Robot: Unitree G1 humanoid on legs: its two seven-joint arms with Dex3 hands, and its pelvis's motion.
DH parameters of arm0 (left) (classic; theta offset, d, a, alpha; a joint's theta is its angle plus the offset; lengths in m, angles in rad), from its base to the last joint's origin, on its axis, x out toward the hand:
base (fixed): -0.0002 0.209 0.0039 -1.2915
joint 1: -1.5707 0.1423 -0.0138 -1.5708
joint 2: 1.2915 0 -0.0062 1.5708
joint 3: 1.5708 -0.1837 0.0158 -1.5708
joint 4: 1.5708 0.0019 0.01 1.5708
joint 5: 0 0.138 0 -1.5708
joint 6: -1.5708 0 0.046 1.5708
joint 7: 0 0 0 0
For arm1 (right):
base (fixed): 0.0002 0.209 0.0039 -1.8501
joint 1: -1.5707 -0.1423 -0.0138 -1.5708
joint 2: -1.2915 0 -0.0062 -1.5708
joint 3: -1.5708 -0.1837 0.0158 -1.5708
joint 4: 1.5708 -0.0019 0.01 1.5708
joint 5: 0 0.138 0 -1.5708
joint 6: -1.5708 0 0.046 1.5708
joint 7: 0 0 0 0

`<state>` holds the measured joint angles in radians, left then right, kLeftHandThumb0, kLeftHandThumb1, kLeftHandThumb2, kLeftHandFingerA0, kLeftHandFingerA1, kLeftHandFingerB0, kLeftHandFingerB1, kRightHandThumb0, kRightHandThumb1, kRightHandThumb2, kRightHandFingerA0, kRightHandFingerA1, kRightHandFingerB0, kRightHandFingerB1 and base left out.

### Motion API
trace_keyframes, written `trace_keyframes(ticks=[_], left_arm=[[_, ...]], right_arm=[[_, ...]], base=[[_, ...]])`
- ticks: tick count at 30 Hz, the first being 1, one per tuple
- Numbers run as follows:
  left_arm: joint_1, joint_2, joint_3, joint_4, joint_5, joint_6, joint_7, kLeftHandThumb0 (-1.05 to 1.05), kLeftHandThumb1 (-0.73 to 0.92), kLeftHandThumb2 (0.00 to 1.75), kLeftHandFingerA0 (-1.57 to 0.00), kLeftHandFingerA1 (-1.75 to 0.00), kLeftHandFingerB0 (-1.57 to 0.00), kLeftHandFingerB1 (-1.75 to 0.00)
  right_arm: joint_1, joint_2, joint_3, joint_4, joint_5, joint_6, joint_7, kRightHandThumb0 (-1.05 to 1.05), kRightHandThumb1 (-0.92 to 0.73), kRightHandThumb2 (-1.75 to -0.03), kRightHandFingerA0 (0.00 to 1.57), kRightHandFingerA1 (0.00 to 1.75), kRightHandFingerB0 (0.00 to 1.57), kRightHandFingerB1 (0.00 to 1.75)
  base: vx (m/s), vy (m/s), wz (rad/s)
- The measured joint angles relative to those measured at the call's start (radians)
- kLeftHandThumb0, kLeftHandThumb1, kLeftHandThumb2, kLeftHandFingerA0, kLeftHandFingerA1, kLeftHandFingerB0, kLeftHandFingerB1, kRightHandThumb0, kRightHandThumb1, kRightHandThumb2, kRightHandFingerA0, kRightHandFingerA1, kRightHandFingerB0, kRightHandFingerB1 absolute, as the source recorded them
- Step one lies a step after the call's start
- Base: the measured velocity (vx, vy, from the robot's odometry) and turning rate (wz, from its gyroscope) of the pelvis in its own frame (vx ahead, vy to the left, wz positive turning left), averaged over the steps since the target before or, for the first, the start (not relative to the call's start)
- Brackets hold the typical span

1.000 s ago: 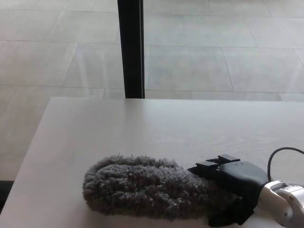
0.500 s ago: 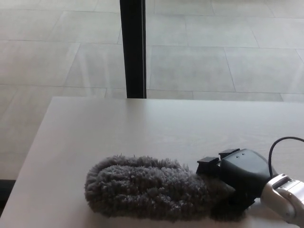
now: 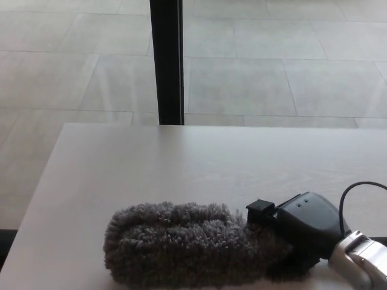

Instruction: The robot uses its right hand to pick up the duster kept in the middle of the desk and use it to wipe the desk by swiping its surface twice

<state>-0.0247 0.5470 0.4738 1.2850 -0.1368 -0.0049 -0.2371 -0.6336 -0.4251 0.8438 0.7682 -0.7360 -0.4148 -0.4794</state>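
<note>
A: Where's the duster (image 3: 175, 241)?

B: Lying flat along the near edge of the surface (image 3: 181, 163), toward its left corner. The right hand (image 3: 305, 226) has its fingers wrapped around the duster's right end.

A: How should it wipe well?

B: Keep the pile pressed flat and sweep evenly, I'd say.

A: Count?

B: One duster, one hand visible.

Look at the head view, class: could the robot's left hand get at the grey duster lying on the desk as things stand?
Probably not readily. The left hand is not in view at all, so its reach cannot be judged, and the right hand is already at the duster at its right end. Only the duster's left end on the desk lies free.
</note>
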Motion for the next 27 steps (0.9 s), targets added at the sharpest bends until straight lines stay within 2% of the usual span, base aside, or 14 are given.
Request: trace_keyframes(ticks=[1, 2, 3, 4, 5, 7, 8, 13, 15, 16, 18, 19, 23, 27], left_arm=[[-0.002, 0.0, -0.001, 0.0, 0.0, 0.0, 0.0, -0.54, 0.88, 0.67, -0.42, -0.64, -0.37, -0.48], [-0.003, 0.0, -0.002, 0.0, 0.0, 0.0, 0.0, -0.54, 0.88, 0.67, -0.42, -0.64, -0.37, -0.48], [-0.004, 0.0, -0.004, 0.0, 0.0, 0.0, 0.0, -0.54, 0.89, 0.66, -0.42, -0.66, -0.36, -0.48], [-0.004, 0.0, -0.005, 0.0, 0.0, 0.0, 0.0, -0.54, 0.88, 0.66, -0.42, -0.65, -0.37, -0.48], [-0.005, 0.0, -0.006, 0.0, 0.0, 0.0, -0.001, -0.54, 0.87, 0.66, -0.43, -0.65, -0.37, -0.48], [-0.005, 0.0, -0.01, 0.0, 0.0, 0.0, -0.001, -0.54, 0.87, 0.66, -0.43, -0.65, -0.37, -0.48], [-0.006, 0.0, -0.013, -0.001, 0.0, 0.0, -0.001, -0.53, 0.88, 0.66, -0.4, -0.64, -0.34, -0.47], [-0.009, 0.0, -0.022, -0.001, 0.0, 0.0, -0.002, -0.54, 0.87, 0.65, -0.4, -0.66, -0.34, -0.49], [-0.011, 0.0, -0.024, -0.001, 0.0, 0.0, -0.003, -0.54, 0.87, 0.65, -0.42, -0.67, -0.35, -0.49], [-0.012, 0.0, -0.025, -0.001, 0.0, 0.0, -0.003, -0.53, 0.88, 0.66, -0.41, -0.66, -0.35, -0.48], [-0.013, 0.0, -0.027, -0.001, 0.0, 0.0, -0.003, -0.54, 0.89, 0.66, -0.39, -0.67, -0.33, -0.49], [-0.014, 0.0, -0.029, -0.001, 0.0, 0.0, -0.003, -0.53, 0.88, 0.66, -0.38, -0.67, -0.33, -0.5], [-0.018, 0.0, -0.04, -0.002, 0.001, 0.0, -0.006, -0.53, 0.89, 0.66, -0.39, -0.68, -0.32, -0.51], [-0.018, 0.002, -0.057, -0.005, 0.001, 0.0, -0.01, -0.54, 0.87, 0.67, -0.35, -0.66, -0.31, -0.5]], right_arm=[[0.0, 0.001, 0.008, 0.005, -0.008, -0.001, -0.023, -0.36, -0.62, -0.79, 1.05, 1.75, 0.76, 1.22], [0.0, 0.001, 0.014, 0.008, -0.013, -0.002, -0.037, -0.36, -0.62, -0.79, 1.05, 1.75, 0.76, 1.22], [-0.001, 0.001, 0.021, 0.01, -0.02, -0.003, -0.054, -0.45, -0.5, -0.99, 1.3, 1.4, 0.82, 1.04], [-0.001, 0.001, 0.026, 0.012, -0.024, -0.003, -0.066, -0.46, -0.48, -0.97, 1.32, 1.41, 0.82, 0.92], [-0.004, 0.001, 0.037, 0.014, -0.034, -0.002, -0.087, -0.45, -0.63, -0.69, 1.01, 1.71, 0.84, 0.91], [-0.011, 0.001, 0.059, 0.017, -0.056, 0.003, -0.119, -0.45, -0.63, -0.69, 1.01, 1.71, 0.84, 0.91], [-0.015, 0.001, 0.072, 0.02, -0.069, 0.006, -0.136, -0.36, -0.63, -0.7, 0.85, 1.65, 0.85, 0.86], [-0.03, 0.012, 0.114, 0.003, -0.128, 0.07, -0.145, -0.37, -0.58, -0.7, 0.95, 1.62, 0.86, 0.74], [-0.034, 0.017, 0.129, -0.009, -0.151, 0.1, -0.145, -0.4, -0.56, -0.66, 0.97, 1.67, 0.82, 0.74], [-0.036, 0.019, 0.136, -0.013, -0.162, 0.113, -0.146, -0.41, -0.43, -0.93, 1.23, 1.35, 0.84, 0.94], [-0.038, 0.025, 0.149, -0.018, -0.178, 0.133, -0.148, -0.42, -0.39, -0.89, 1.24, 1.35, 0.88, 0.89], [-0.041, 0.029, 0.16, -0.02, -0.191, 0.151, -0.151, -0.42, -0.55, -0.58, 0.93, 1.69, 0.92, 0.85], [-0.055, 0.048, 0.189, -0.002, -0.224, 0.206, -0.16, -0.39, -0.55, -0.63, 0.87, 1.62, 0.89, 0.82], [-0.074, 0.075, 0.207, 0.039, -0.241, 0.249, -0.16, -0.34, -0.55, -0.71, 0.93, 1.64, 0.89, 1.02]], base=[[0.0, 0.0, 0.0], [0.0, 0.0, 0.0], [0.0, 0.0, 0.0], [0.0, 0.0, 0.0], [0.0, 0.0, 0.0], [0.0, 0.0, 0.0], [0.0, 0.0, 0.0], [0.0, 0.0, 0.0], [0.0, 0.0, 0.0], [0.0, 0.0, 0.0], [0.0, 0.0, 0.0], [0.0, 0.0, 0.0], [0.0, 0.0, 0.0], [0.0, 0.0, 0.0]])
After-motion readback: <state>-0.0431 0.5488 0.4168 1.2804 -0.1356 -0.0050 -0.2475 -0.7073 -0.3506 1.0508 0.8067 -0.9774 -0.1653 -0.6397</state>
